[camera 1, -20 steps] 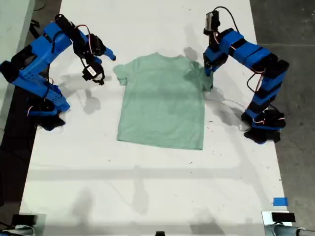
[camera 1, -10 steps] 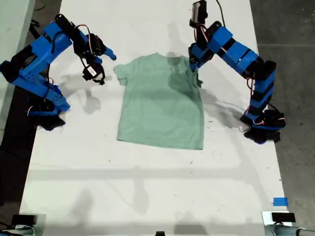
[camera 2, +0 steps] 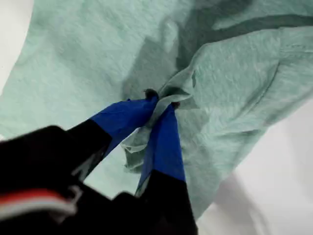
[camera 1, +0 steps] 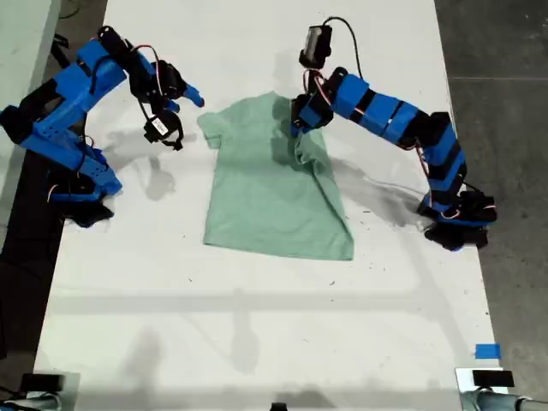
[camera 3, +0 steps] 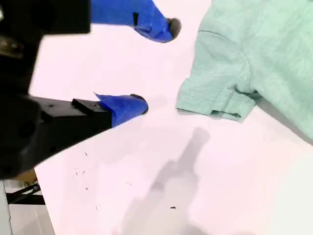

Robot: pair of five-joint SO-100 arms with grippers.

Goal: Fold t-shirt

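Observation:
The pale mint-green t-shirt [camera 1: 265, 201] lies on the white table [camera 1: 257, 317], collar toward the far edge. My first gripper [camera 1: 297, 127] [camera 2: 161, 100] is shut on a bunch of the t-shirt [camera 2: 88, 54] fabric. It holds that shoulder and sleeve lifted and folded over the middle of the shirt's chest. My second gripper [camera 1: 181, 118] [camera 3: 154, 66] hangs open above bare table. It is just off the t-shirt sleeve [camera 3: 215, 83] on the exterior view's left and touches nothing.
Both arm bases stand on the table, one [camera 1: 81, 184] at the exterior view's left edge and one [camera 1: 454, 223] at its right edge. A blue tape mark [camera 1: 486, 351] sits near the front corner on the exterior view's right. Dark floor [camera 1: 505, 103] lies beyond that side.
My first gripper has travelled toward the exterior view's left with the shirt's shoulder and sleeve, dragging that side over the chest. My second arm has not moved.

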